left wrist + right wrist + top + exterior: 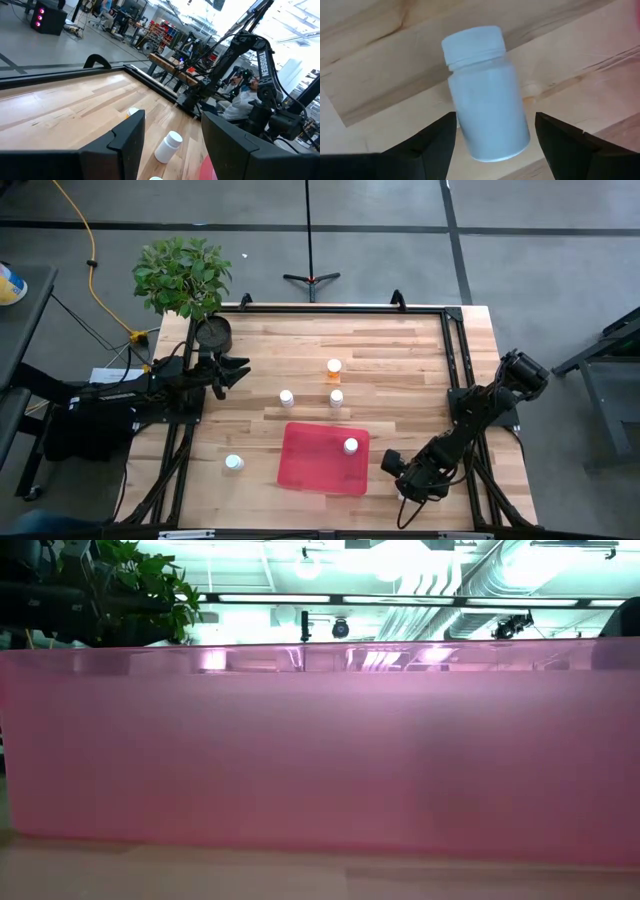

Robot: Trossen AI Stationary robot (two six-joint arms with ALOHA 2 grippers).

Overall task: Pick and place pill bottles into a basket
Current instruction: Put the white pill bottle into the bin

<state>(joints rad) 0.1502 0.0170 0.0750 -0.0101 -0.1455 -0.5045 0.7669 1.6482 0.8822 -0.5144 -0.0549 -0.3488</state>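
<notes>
The red basket [322, 458] lies near the table's front middle, and its wall [320, 750] fills the low view. One white pill bottle [351, 446] stands inside it. An amber bottle [334, 367] and three white bottles [336, 397] [287, 397] [233, 463] stand on the wood. My right gripper [403, 483] is open just right of the basket. Its fingers stand on either side of another white bottle [487, 95] that rests on the table. My left gripper [237, 372] is open and empty at the table's left, facing the bottles [168, 146].
A black round pot [212, 332] with a leafy plant [182, 275] stands at the far left corner, just behind my left gripper. Black frame rails [455, 350] run along the table's edges. A person [245, 97] sits beyond the table.
</notes>
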